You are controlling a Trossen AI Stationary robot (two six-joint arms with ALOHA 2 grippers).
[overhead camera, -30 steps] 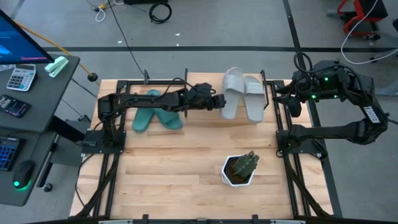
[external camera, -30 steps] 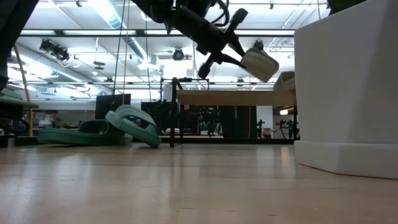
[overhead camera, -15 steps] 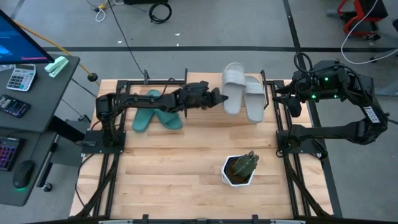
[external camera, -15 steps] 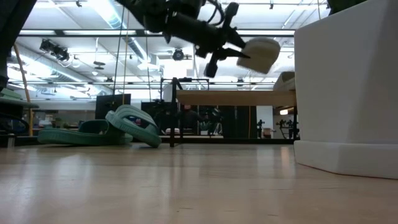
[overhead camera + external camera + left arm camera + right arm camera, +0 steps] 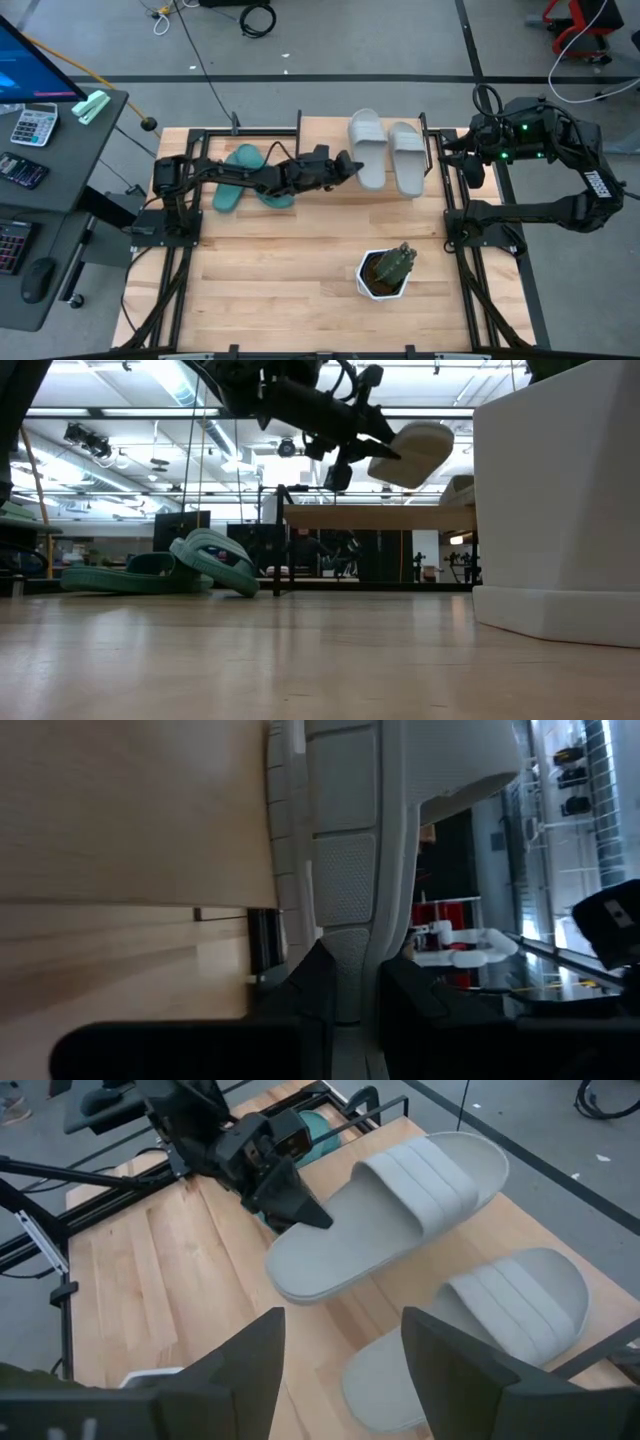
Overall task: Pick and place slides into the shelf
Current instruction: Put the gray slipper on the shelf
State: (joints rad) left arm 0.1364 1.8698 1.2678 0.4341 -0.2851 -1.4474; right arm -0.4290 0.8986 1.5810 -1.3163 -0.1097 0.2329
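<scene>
High view: left gripper (image 5: 345,165) clamps heel edge of grey slide (image 5: 367,148), now shifted left over shelf (image 5: 340,125) beside 2nd grey slide (image 5: 406,156); teal pair (image 5: 245,177) waits on table.
Low view: slide is still tilted, hanging above plank; placement looks near.
Right wrist view: right gripper (image 5: 340,1355) spread, empty, parked.

We see the left gripper (image 5: 375,445) up high, its jaws clamped on the edge of a grey sandal (image 5: 410,452) hanging above the wooden shelf (image 5: 375,517). Down on the desk (image 5: 300,660), the teal sandals (image 5: 165,568) lie stacked, with a white pot (image 5: 560,510) looming close beside us.
</scene>
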